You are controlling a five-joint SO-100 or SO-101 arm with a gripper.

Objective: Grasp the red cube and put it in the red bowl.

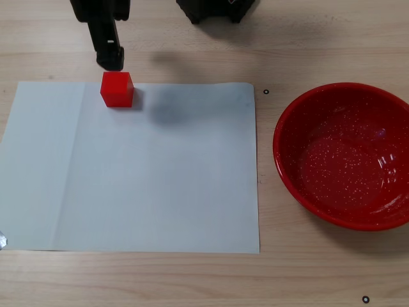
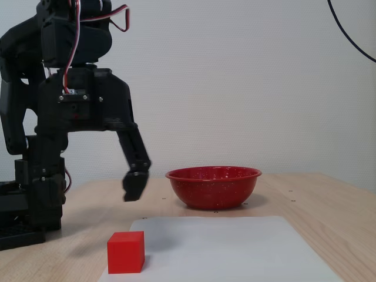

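Wooden table [image 1: 192, 281] bearing a white paper sheet [image 1: 160, 179]. The red bowl [image 2: 214, 185], empty, stands off the sheet's right edge in the top-down fixed view. The gripper [image 2: 135, 187] hangs above the table, clear of the red cube [image 1: 117, 89], which sits free at the sheet's far edge, left of the middle. Finger spread cannot be told; they hold nothing. Step in hand: the approach. The next move likely calls for descending and straddling the cube.
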